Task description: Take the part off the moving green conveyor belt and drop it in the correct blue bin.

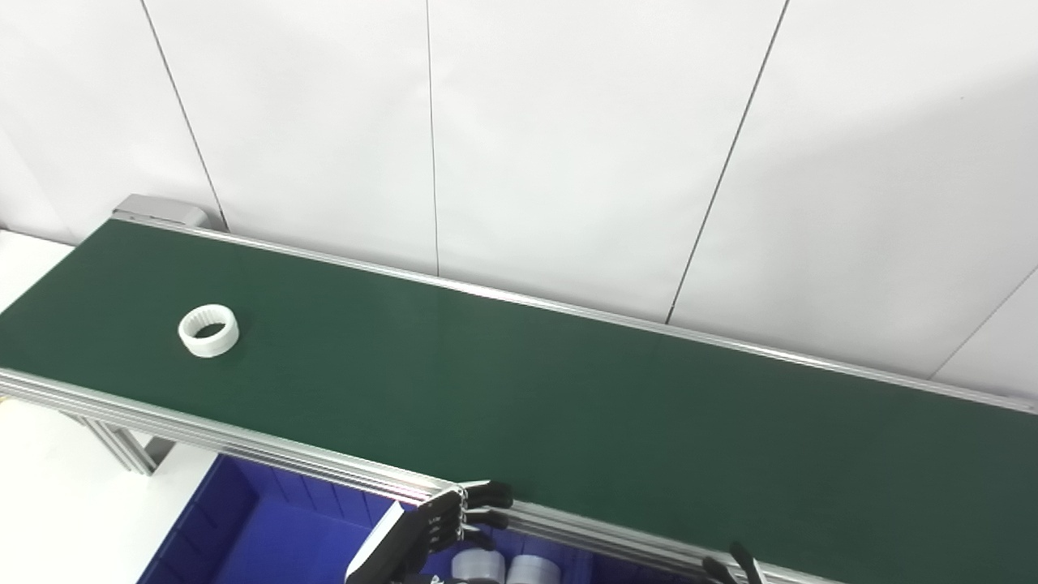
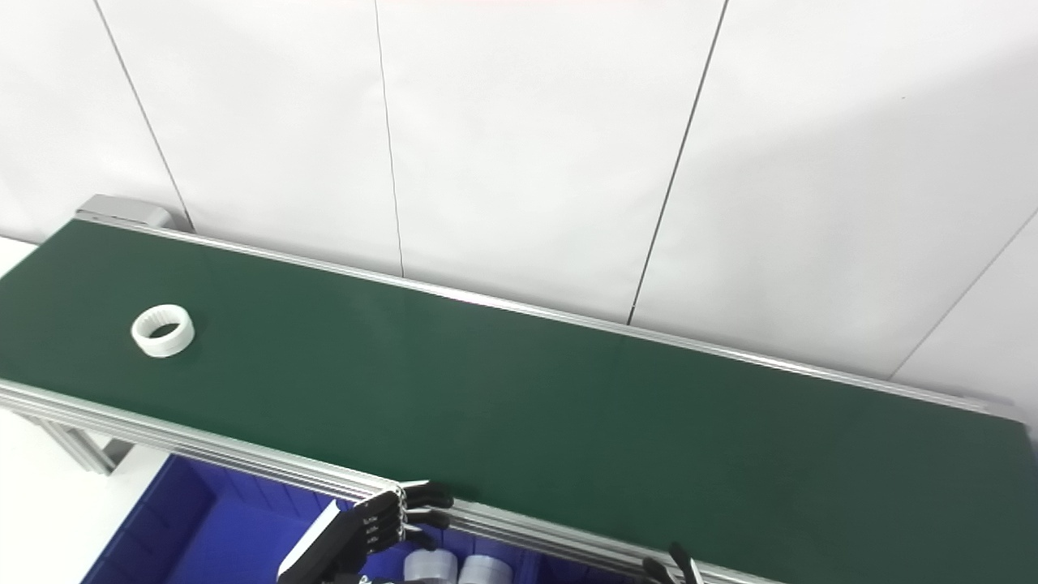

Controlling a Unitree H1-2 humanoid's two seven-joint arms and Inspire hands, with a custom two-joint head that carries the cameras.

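Near edge, right: only dark fingertips of the right hand point(image 1: 734, 566) show above the bottom edge; cannot tell whether they are apart or together.
Near edge, middle: left hand point(image 1: 442, 523) is cut off at the wrist, holding nothing.
Fingers: the left fingers point(image 1: 486, 492) are stretched out and slightly spread, tips over the belt's near rail.
Blue bin point(image 1: 243, 527): partly hidden below the rail; two grey cylinders point(image 1: 503, 568) inside it, cut off.
Ring point(image 1: 208, 330): white, lying flat at the far left of the belt point(image 1: 568, 405), well apart from both hands.

white wall panels point(image 1: 568, 146) behind | grey cylinders point(image 1: 503, 568) at bottom edge
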